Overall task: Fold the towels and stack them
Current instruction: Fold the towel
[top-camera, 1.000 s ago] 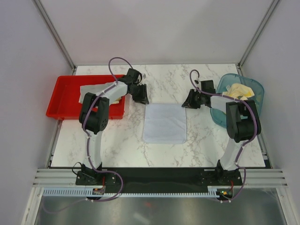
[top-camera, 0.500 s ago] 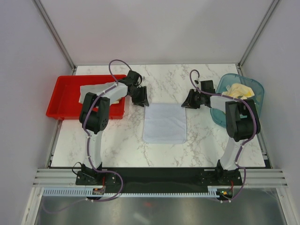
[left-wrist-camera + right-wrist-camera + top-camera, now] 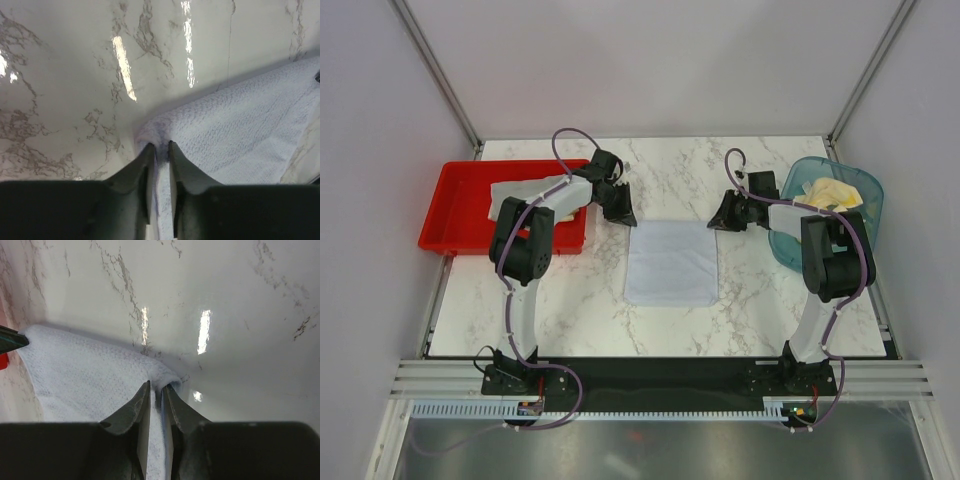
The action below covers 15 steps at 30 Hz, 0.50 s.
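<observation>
a pale, bluish-white towel (image 3: 670, 265) lies spread flat on the marble table (image 3: 580, 300), about midway between the two arms, with its near edge toward their bases. the left fingers (image 3: 137, 175) are clamped on its far left corner. in the left wrist view a bunched bit of the waffle-textured cloth is pinched in the narrow slit between them, and the rest of the towel fans off to the right over the table. the right fingers (image 3: 134, 412) are clamped on the far right corner in the same way, with a small fold of cloth nipped between the tips and the towel running away to the left. both corners are low, at or just off the table surface; i cannot tell which. from above, the two arms reach inward so that the fingers sit at either end of the towel's far edge. a red tray (image 3: 460, 220) stands at the left edge of the table with a light grey folded cloth (image 3: 505, 190) lying in it, partly under the left arm. a teal basket (image 3: 868, 215) sits at the right edge, holding crumpled pale yellow towels (image 3: 835, 192).
</observation>
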Each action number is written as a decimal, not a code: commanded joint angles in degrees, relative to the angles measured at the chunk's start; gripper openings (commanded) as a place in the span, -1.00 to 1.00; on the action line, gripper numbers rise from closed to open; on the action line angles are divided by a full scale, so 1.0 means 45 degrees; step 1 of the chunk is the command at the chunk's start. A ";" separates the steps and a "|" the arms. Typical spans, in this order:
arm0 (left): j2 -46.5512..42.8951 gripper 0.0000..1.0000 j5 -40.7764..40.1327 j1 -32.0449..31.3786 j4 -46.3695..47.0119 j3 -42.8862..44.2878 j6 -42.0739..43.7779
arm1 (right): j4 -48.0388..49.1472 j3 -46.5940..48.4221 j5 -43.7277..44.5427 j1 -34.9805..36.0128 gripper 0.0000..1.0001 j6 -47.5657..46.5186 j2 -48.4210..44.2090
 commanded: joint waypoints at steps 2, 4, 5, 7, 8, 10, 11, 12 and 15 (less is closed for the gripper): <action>-0.0131 -0.91 0.0359 0.0026 0.0128 0.0384 -0.0468 | 0.0387 0.0462 -0.0086 -0.0053 -0.74 -0.0062 0.0043; -0.0363 -0.95 0.0515 0.0026 0.0030 0.0521 -0.0429 | 0.0136 0.0578 0.0011 -0.0073 -1.00 -0.0101 -0.0113; -0.0597 -0.95 0.0593 0.0026 0.0010 0.0579 -0.0294 | -0.0002 0.0618 0.0031 -0.0073 -1.00 -0.0082 -0.0539; -0.1491 -0.95 0.0555 0.0026 0.0010 0.0619 -0.0176 | -0.0391 0.0618 0.0283 -0.0073 -1.00 -0.0121 -0.1185; -0.1827 -0.96 0.0574 0.0026 0.0029 0.0658 0.0076 | -0.0510 0.0599 0.0401 -0.0053 -1.00 -0.0140 -0.2039; -0.2858 -0.96 0.0633 0.0026 0.0030 0.0716 0.0293 | -0.0783 0.0482 0.0713 -0.0053 -1.00 -0.0199 -0.3000; -0.3213 -0.95 0.0691 0.0026 0.0049 0.0697 0.0506 | -0.0900 0.0423 0.0812 -0.0053 -1.00 -0.0218 -0.3933; -0.3603 -0.95 0.0749 0.0026 0.0049 0.0620 0.0586 | -0.0979 0.0365 0.0929 -0.0053 -1.00 -0.0257 -0.4425; -0.5166 -0.96 0.1216 -0.0013 0.0534 -0.0160 0.0840 | -0.1213 -0.0103 0.1281 -0.0053 -1.00 -0.0277 -0.6379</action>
